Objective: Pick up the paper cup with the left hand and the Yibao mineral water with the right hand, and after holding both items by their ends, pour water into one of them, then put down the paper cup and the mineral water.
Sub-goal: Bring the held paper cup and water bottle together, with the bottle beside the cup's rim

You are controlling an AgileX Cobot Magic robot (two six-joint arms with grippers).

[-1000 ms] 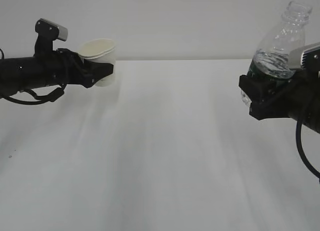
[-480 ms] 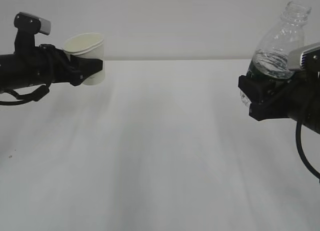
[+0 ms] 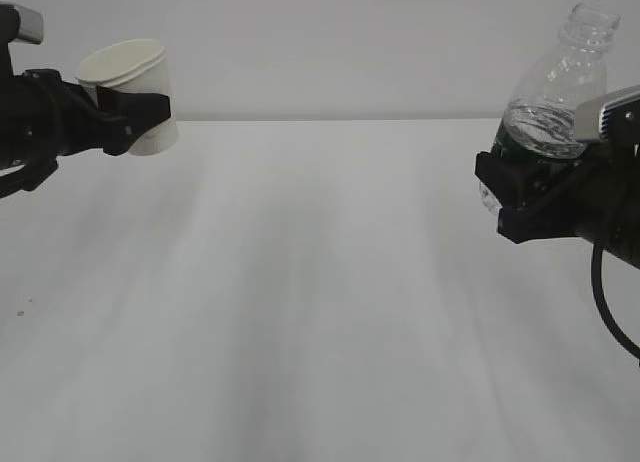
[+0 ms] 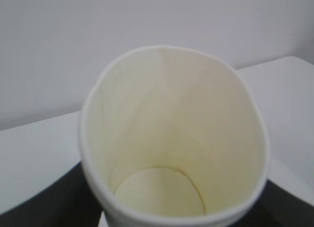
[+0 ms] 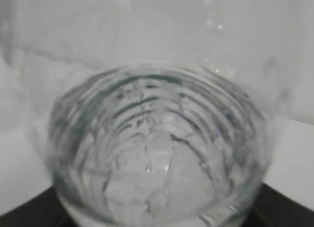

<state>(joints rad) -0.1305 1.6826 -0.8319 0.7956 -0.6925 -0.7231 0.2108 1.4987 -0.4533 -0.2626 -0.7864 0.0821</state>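
Note:
The white paper cup [image 3: 128, 92] is held in the air at the far left of the exterior view, tilted a little, by my left gripper [image 3: 135, 115], which is shut on its lower part. In the left wrist view the cup [image 4: 171, 138] fills the frame, its cream inside empty. The clear Yibao mineral water bottle [image 3: 560, 87] stands tilted slightly, mouth up and capless, in my right gripper [image 3: 525, 182], which is shut on its green-labelled lower body. Water shows in the bottle. The right wrist view looks sideways into the bottle [image 5: 157, 148].
A white table [image 3: 320, 302] lies below both arms, with a pale wall behind. A black cable [image 3: 605, 302] hangs from the right arm at the right edge.
My left gripper has carried the cup to the left and slightly up, toward the frame's edge. The right gripper and bottle have stayed almost still.

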